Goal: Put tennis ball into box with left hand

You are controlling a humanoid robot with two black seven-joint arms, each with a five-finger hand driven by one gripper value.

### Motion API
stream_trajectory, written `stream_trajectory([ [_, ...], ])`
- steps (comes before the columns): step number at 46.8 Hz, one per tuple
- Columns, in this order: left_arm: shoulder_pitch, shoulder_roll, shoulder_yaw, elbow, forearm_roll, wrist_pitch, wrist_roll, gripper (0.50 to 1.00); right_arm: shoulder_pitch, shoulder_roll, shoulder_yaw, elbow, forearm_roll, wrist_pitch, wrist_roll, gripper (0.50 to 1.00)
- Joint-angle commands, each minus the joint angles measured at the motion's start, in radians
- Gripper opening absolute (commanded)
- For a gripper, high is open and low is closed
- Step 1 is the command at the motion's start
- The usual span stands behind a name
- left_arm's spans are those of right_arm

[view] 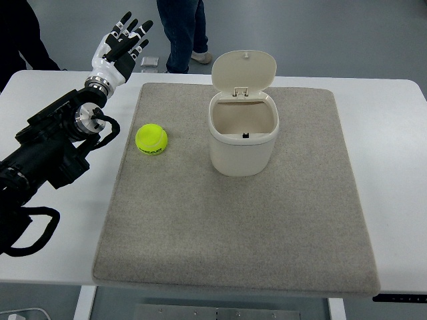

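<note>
Bright yellow-green tennis ball point(151, 140) lying on the grey rectangular felt mat point(233, 227), near its left edge, well left of the cream plastic box point(243, 137) with its hinged lid flipped up at the far side. White-and-black left hand point(121, 47) raised at far left over the white table point(393, 153), fingers spread wide, holding nothing, apart from the ball. Person's legs in jeans point(181, 30) standing beyond the table's far edge.

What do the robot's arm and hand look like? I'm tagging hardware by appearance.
Only the left arm shows: bulky black segments with black cables looping beside them, and a silver metal wrist joint. The left hand has a white shell at the palm and black fingers with small white markings. The right arm is out of view.
</note>
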Motion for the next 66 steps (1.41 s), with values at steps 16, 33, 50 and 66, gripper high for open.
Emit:
stream_trajectory([
  [16, -0.001, 0.000, 0.000, -0.001, 0.000, 0.001, 0.003, 0.992, 0.000, 0.000, 0.000, 0.000, 0.000, 0.000, 0.000, 0.938],
  [33, -0.011, 0.012, 0.000, 0.002, 0.000, 0.001, 0.003, 0.992, 0.000, 0.000, 0.000, 0.000, 0.000, 0.000, 0.000, 0.940],
  [50, -0.020, 0.016, 0.003, -0.001, 0.003, -0.001, 0.008, 0.992, 0.000, 0.000, 0.000, 0.000, 0.000, 0.000, 0.000, 0.940],
  [66, -0.041, 0.022, 0.046, 0.014, 0.009, 0.043, 0.008, 0.992, 0.000, 0.000, 0.000, -0.002, 0.000, 0.000, 0.000, 0.938],
])
